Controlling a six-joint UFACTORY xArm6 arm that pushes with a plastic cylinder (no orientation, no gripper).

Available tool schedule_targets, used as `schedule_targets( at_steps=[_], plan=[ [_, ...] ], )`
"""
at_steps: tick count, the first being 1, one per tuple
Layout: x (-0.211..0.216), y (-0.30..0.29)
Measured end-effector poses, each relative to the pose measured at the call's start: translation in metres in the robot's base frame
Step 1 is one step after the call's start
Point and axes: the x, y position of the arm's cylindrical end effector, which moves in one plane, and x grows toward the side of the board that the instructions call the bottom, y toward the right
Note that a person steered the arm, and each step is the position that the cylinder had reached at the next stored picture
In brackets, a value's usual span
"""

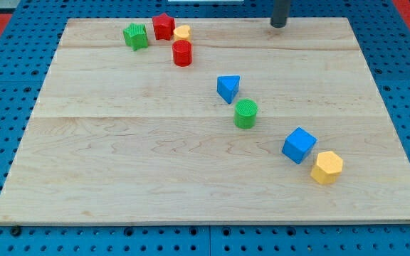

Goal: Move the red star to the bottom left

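The red star (164, 26) sits near the board's top edge, left of centre, between a green star (135, 35) on its left and a small yellow block (182, 32) on its right. A red cylinder (182, 53) stands just below them. My tip (278, 25) is at the board's top edge, well to the right of the red star and apart from every block.
A blue triangular block (228, 88) and a green cylinder (245, 114) lie mid-board. A blue cube (299, 145) and a yellow hexagonal block (327, 168) lie at the lower right. The wooden board (119, 178) rests on a blue pegboard.
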Motion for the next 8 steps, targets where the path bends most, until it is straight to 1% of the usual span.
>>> schedule_targets(
  at_steps=[1,5,6,8],
  plan=[
    [-0.01,-0.035],
    [-0.011,-0.172],
    [-0.011,-0.185],
    [0.0,-0.185]
  ],
)
